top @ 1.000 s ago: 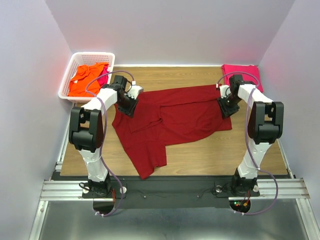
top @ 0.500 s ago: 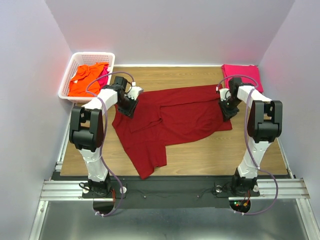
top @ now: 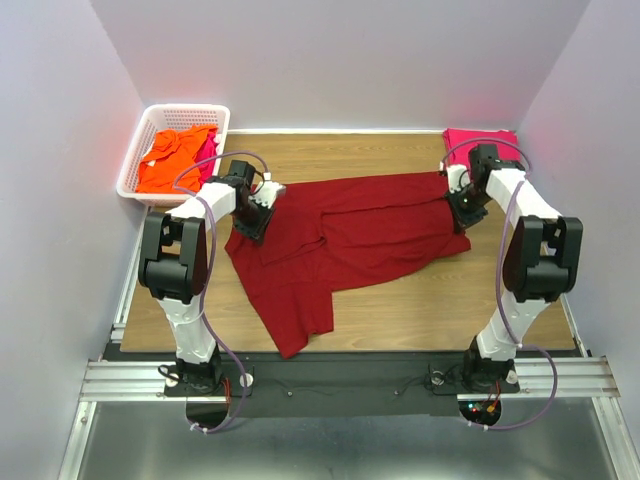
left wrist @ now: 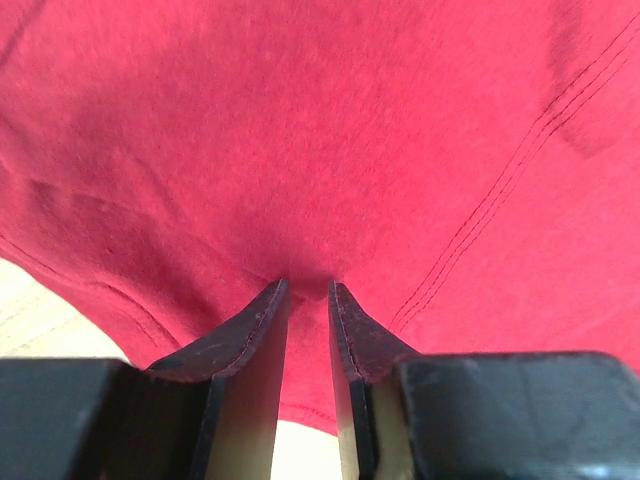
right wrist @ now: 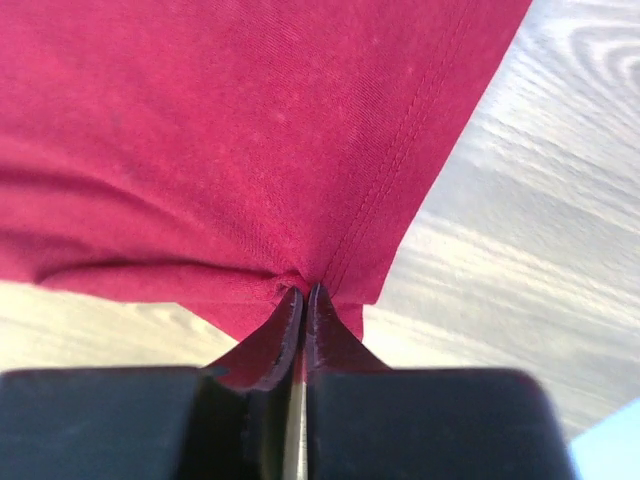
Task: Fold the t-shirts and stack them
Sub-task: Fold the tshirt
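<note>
A dark red t-shirt [top: 350, 235] lies spread and partly folded on the wooden table [top: 430, 310]. My left gripper [top: 252, 212] presses down on its left edge. In the left wrist view that gripper [left wrist: 308, 285] is open by a narrow gap, with red cloth [left wrist: 320, 150] puckered between the tips. At the shirt's right edge, my right gripper [top: 462, 208] is shut. The right wrist view shows that gripper [right wrist: 304, 290] pinching the stitched hem [right wrist: 390, 200]. An orange t-shirt [top: 175, 152] and a pink one [top: 209, 152] lie in the basket. A folded magenta t-shirt [top: 480, 140] lies at the back right.
The white lattice basket [top: 190, 110] stands at the back left corner of the table. Walls close in on three sides. Bare wood shows in front of the red shirt and along the right side [right wrist: 540, 230].
My right gripper has closed on the red shirt's hem and shifted slightly to the right, drawing that edge with it. The left jaws have narrowed a little; the left arm has barely moved.
</note>
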### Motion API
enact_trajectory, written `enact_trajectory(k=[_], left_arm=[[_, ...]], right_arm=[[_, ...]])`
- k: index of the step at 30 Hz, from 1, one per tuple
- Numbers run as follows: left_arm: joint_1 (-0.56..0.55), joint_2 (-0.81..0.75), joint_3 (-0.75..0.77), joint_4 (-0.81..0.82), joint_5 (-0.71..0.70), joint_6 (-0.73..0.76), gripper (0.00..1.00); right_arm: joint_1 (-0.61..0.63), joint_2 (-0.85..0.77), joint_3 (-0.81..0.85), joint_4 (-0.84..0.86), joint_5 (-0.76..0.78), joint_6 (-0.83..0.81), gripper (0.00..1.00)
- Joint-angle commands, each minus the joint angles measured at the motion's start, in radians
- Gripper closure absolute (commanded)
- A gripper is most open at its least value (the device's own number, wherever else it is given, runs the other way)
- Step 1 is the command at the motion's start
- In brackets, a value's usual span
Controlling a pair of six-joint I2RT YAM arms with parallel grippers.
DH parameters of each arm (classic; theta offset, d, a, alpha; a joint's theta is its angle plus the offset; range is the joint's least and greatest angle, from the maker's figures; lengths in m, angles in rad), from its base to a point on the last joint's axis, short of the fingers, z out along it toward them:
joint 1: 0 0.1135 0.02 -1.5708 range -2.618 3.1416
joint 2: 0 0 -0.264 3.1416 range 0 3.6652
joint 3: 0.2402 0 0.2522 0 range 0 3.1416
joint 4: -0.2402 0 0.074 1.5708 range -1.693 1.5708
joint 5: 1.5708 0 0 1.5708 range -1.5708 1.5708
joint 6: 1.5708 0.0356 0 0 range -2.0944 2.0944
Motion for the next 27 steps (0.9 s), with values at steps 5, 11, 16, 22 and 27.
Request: enact_trajectory(k=[5,11,16,22,27], left_arm=[[-0.005,0.006,-0.001,-0.001,-0.012,0.002,0.67],[-0.005,0.004,0.006,-0.011,-0.006,-0.004,0.67],[-0.005,-0.011,-0.010,-0.011,-0.013,-0.004,0.67],[-0.005,-0.022,-0.030,-0.009,-0.024,0.002,0.68],[0.000,-0.031,-0.047,-0.009,-0.033,0.018,0.69]], right_arm=[[-0.008,-0.088,-0.073,-0.068,-0.009,-0.062,0.88],[-0.008,-0.059,-0.094,-0.052,0.000,-0.056,0.82],[-0.009,-0.045,-0.091,-0.045,-0.001,-0.054,0.94],[-0.011,-0.071,-0.100,-0.058,-0.009,-0.077,0.99],[-0.012,-0.190,-0.200,-0.089,0.000,-0.173,0.99]])
